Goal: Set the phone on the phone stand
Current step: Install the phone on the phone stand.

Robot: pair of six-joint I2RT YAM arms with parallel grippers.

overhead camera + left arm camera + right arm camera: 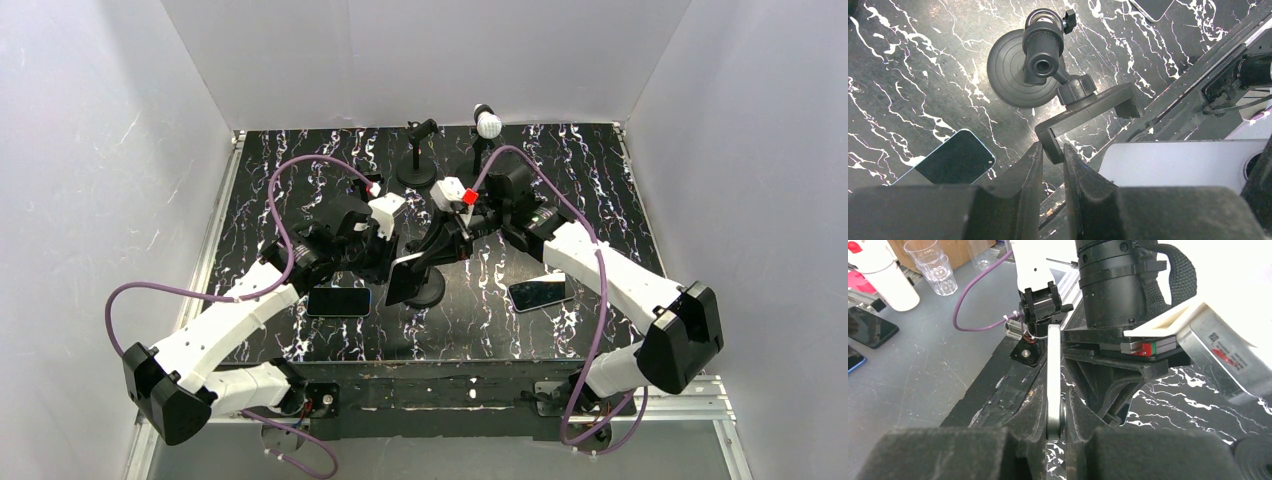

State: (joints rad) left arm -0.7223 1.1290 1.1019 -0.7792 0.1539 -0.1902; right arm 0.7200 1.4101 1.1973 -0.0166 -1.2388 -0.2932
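The black phone stand has a round base near the table's middle, and its clamp bar points toward my left arm. My left gripper is shut on the hooked end of that bar. My right gripper is shut on the phone, seen edge-on as a thin silver strip. In the left wrist view the phone's pale back hangs just right of the clamp. From above, the phone is tilted beside the stand, with my left gripper and right gripper on either side.
Two other phones lie flat on the marbled table, one at front left and one at front right. Two more stands are at the back, a plain one and one with a white ball. White walls enclose the table.
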